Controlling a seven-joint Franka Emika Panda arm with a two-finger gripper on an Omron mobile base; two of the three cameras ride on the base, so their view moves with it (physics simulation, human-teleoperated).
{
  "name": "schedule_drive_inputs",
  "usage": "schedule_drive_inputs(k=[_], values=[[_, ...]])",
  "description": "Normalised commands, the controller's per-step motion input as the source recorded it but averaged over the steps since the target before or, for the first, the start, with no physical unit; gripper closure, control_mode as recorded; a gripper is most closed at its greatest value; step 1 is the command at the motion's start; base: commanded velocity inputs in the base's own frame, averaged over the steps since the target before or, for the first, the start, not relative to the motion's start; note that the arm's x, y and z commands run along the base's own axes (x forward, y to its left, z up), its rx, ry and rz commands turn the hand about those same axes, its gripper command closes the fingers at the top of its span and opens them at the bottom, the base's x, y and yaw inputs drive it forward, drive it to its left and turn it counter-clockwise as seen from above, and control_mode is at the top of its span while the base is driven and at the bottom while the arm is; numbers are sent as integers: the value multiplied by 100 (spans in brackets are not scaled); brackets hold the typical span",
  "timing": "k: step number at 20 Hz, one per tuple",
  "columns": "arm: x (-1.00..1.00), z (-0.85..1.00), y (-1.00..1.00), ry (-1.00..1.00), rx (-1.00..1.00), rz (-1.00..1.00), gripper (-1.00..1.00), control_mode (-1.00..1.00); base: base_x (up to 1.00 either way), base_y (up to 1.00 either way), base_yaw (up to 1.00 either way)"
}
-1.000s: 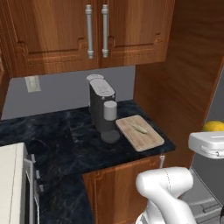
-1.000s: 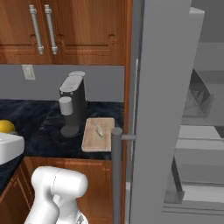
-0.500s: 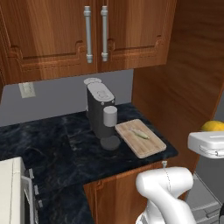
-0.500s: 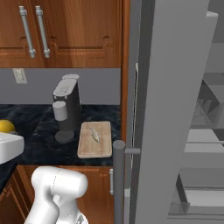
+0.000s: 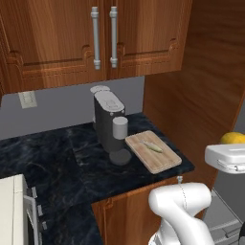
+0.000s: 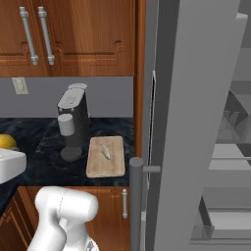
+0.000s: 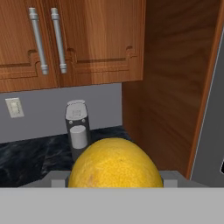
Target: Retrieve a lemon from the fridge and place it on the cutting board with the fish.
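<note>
You see a glossy black marbled counter (image 5: 57, 158), a pale matt wooden board (image 5: 153, 150) and reddish grained wood cabinets (image 5: 72, 38) with brushed-metal handles (image 5: 95, 38). The fridge (image 6: 196, 122) is smooth matt grey. The lemon (image 7: 114, 166) has dimpled, slightly glossy yellow skin.

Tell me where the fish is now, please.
The fish lies on the cutting board, on the dark counter right of the coffee machine, near the wooden side panel.
</note>
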Motion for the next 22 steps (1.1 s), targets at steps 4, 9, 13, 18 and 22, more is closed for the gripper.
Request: schedule_drive_inputs(k=[4, 9, 13, 18, 22], values=[[0, 0, 0, 0, 0, 0, 100, 100, 0, 1, 0], [0, 0, 0, 0, 0, 0, 100, 100, 0, 1, 0], [0, 0, 0, 0, 0, 0, 100, -100, 0, 0, 0], [0, 0, 0, 0, 0, 0, 100, -100, 0, 0, 0], [0, 0, 0, 1, 0, 0, 100, -100, 0, 0, 0]])
